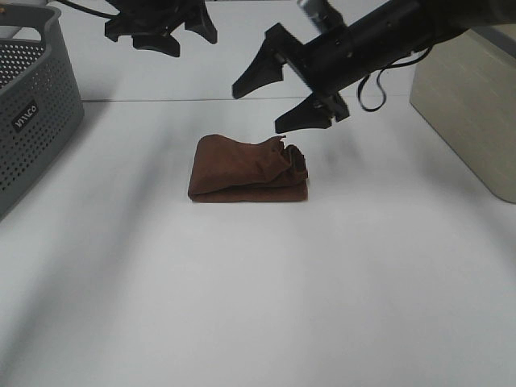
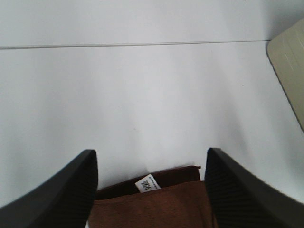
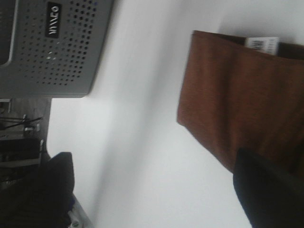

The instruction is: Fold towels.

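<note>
Reddish-brown terry towel (image 1: 248, 169) lies folded and rumpled, white tag (image 2: 147, 183) showing, both pincers spread wide, empty.

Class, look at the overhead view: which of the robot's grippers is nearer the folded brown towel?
Right. The right gripper hangs open just above the towel's far right corner. The left gripper, also open, sits higher and farther back, to the towel's left.

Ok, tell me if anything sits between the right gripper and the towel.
Nothing visible does. The right gripper hangs open above the folded towel with only air between them. The grey basket stands off to the side, well clear of both.
</note>
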Robot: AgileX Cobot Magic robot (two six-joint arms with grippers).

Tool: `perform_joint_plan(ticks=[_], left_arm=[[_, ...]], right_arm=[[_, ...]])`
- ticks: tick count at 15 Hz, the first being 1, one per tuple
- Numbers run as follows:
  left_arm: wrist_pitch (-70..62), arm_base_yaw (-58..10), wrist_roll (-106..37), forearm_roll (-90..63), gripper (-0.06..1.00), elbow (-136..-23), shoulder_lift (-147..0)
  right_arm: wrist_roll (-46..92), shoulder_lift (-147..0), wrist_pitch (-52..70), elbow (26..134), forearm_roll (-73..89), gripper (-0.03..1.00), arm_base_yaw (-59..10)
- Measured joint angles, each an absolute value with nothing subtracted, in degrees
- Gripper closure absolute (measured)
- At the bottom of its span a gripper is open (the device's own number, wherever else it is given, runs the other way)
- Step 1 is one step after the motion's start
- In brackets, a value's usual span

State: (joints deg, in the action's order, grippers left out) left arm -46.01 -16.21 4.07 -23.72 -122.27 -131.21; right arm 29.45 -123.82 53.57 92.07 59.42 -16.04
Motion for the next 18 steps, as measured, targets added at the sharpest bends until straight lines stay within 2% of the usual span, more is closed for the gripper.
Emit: perform_joint_plan(ticks=[3, 10, 15, 18], left_arm=[[-48.3, -15.41, 4.07, -21.89, 0.32, -122.27, -131.15], [-49.5, -15.36, 4.01, -21.54, 0.32, -122.27, -130.92], [-58.21, -15.36, 4.01, -16.1, 0.32, -122.27, -125.08], [-66.63, -15.36, 4.01, -10.37, 0.32, -122.27, -119.18]], right_arm=[[33.0, -127.83, 53.4, 92.07, 65.03, 0.12, -18.28], [28.76, -131.09, 52.14, 92.07, 58.04, 0.12, -13.69], [17.59, -126.97, 54.95, 92.13, 38.56, 0.12, -13.41], [13.52, -118.66, 60.5, 92.13, 31.4, 0.12, -13.41]])
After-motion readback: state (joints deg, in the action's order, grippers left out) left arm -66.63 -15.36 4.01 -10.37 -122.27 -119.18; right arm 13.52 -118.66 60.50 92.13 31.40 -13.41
